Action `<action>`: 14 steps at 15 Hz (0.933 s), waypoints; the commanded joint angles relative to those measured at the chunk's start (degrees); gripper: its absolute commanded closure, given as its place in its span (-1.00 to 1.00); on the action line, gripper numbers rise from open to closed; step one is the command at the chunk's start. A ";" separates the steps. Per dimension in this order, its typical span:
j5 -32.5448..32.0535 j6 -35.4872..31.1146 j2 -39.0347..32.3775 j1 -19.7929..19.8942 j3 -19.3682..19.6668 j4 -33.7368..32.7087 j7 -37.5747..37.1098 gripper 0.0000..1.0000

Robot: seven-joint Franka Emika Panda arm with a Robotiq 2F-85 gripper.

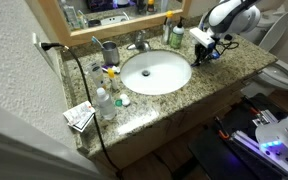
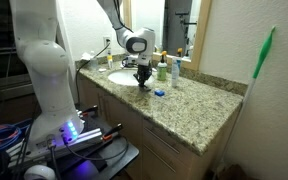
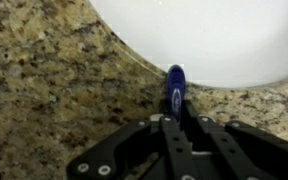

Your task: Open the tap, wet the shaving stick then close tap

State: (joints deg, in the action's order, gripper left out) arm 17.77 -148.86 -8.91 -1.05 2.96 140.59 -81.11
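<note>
Shaving stick (image 3: 175,85) pinched between the jaws, blue end jutting ahead of them, at the sink (image 3: 224,40) rim on the counter (image 3: 44,90). Risk: slim handle, shallow pinch; may pivot or slip on lifting. Tap (image 1: 141,44) well beyond, across the basin.

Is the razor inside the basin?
No, the razor is over the granite counter, tip at the basin rim, clamped in the end effector.

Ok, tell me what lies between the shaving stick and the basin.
Nothing: in the wrist view the shaving stick tip reaches the basin rim, granite countertop either side.
</note>
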 commanded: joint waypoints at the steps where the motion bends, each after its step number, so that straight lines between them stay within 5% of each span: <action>1: 1.25 6.49 3.03 -1.32 -3.05 0.90 3.33 0.93; 8: 1.81 9.34 4.07 -5.38 -8.11 -0.87 3.80 0.93; 9: 1.96 9.42 4.50 -5.80 -8.53 -0.92 3.57 0.71; 14: 3.48 9.90 1.99 -6.30 -9.35 -3.65 7.82 0.93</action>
State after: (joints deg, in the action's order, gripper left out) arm 19.71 -139.58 -4.86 -6.96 -5.27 139.66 -77.53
